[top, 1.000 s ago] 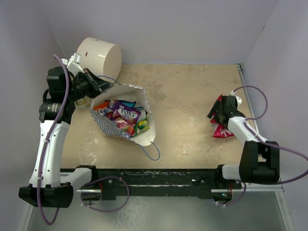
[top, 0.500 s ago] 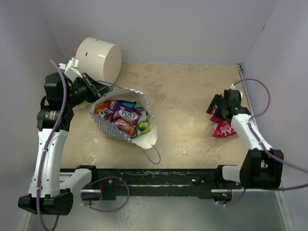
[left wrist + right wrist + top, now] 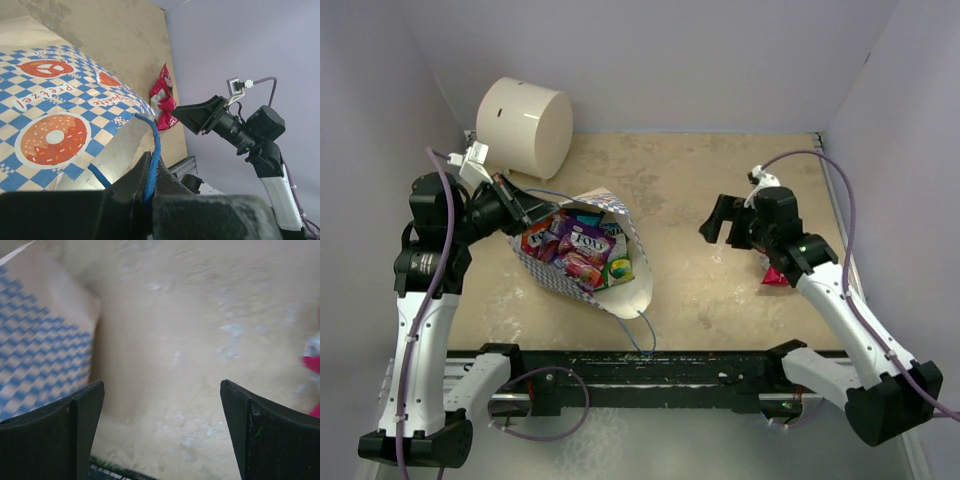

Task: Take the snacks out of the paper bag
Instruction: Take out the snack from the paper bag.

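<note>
Cream cyl. (image 3: 525, 127) on its side, far-L corner of tan table (image 3: 720, 180).

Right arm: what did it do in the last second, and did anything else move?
The right gripper came off the red packet, leaving it on the table at the right, and swung open and empty toward the paper bag. The left gripper stayed shut on the bag's blue cord handle, with the bag barely shifted. The snacks inside and the cream cylinder stayed put.

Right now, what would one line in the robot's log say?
left jaws: shut on cord handle | right jaws: open, empty | paper bag: snacks inside | red packet: outside
</note>
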Action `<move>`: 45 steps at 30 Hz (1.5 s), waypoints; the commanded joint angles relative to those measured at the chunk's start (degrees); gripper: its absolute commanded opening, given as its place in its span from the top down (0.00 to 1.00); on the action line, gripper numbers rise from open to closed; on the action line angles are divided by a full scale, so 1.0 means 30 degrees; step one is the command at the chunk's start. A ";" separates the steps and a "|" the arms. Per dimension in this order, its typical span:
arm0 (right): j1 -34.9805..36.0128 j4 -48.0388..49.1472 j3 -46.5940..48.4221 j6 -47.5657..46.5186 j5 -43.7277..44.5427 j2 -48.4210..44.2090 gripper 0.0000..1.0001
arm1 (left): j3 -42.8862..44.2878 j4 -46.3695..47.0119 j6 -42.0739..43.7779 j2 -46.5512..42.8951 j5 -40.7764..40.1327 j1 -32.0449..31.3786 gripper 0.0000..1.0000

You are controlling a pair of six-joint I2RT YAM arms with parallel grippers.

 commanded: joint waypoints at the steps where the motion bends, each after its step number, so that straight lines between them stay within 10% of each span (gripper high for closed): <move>1: 0.2899 0.1117 0.0959 0.1846 -0.2666 -0.0990 0.00 | -0.0675 0.0440 -0.0739 -0.0763 0.1297 -0.0021 1.00; 12: 1.2246 0.2711 0.3729 -0.1961 -0.2022 -0.0259 0.11 | -0.1443 0.1483 -0.1175 -0.0537 0.2404 -0.0021 1.00; 19: 1.8865 0.6009 0.3313 0.0074 0.6519 0.2392 0.26 | -0.0971 0.1069 -0.1594 -0.0427 0.2189 -0.0021 1.00; 24: 1.9476 0.6402 0.3416 0.2095 0.9902 0.6487 0.52 | -0.0406 0.0713 -0.1777 -0.0733 0.1443 -0.0029 1.00; 45: 1.8464 0.2771 0.4798 0.8190 1.6160 1.2905 0.42 | -0.0062 0.1602 -0.2348 0.0002 0.2849 -0.0021 1.00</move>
